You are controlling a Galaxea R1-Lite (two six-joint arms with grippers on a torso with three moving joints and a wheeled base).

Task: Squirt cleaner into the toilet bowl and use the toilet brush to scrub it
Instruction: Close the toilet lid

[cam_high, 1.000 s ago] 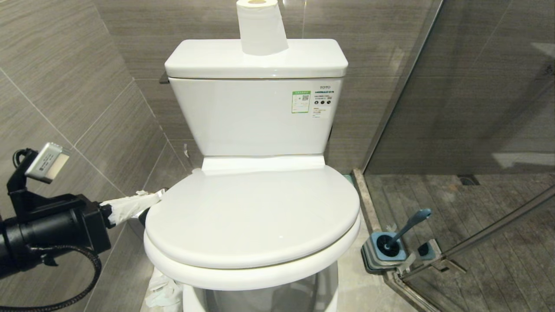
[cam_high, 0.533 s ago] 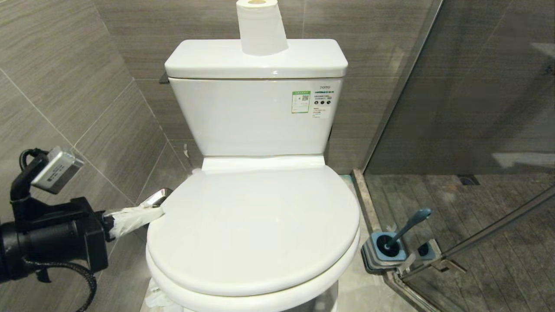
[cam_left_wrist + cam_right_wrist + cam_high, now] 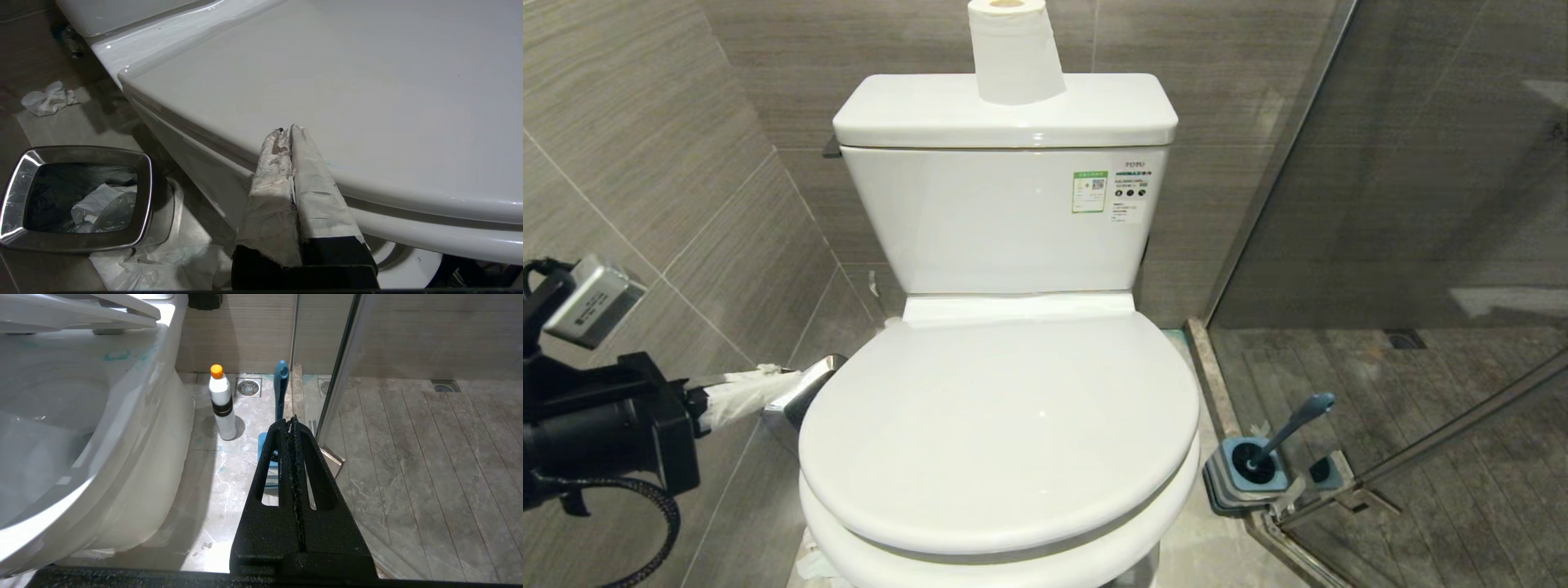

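The toilet bowl [image 3: 61,428] shows from the side in the right wrist view, with blue smears on its rim. From the head view the partly raised white lid [image 3: 1005,425] and seat cover it. My left gripper [image 3: 788,378] [image 3: 291,130], its fingers wrapped in white tape, is shut and empty just beside the lid's left edge. The cleaner [image 3: 220,402] stands on the floor by the bowl. The toilet brush [image 3: 1290,425] [image 3: 281,388] leans in its blue base [image 3: 1245,469]. My right gripper [image 3: 292,419] hangs shut and empty low beside the bowl, outside the head view.
A square steel bin [image 3: 77,196] with a bag liner stands on the floor under my left gripper. Crumpled tissue [image 3: 49,98] lies near the wall. A paper roll [image 3: 1015,53] sits on the tank. A glass shower partition [image 3: 1421,204] closes off the right side.
My left gripper has drawn back to the left, away from the lid's edge. The front of the lid and seat now sits lower in the picture. The steel bin has come into sight.
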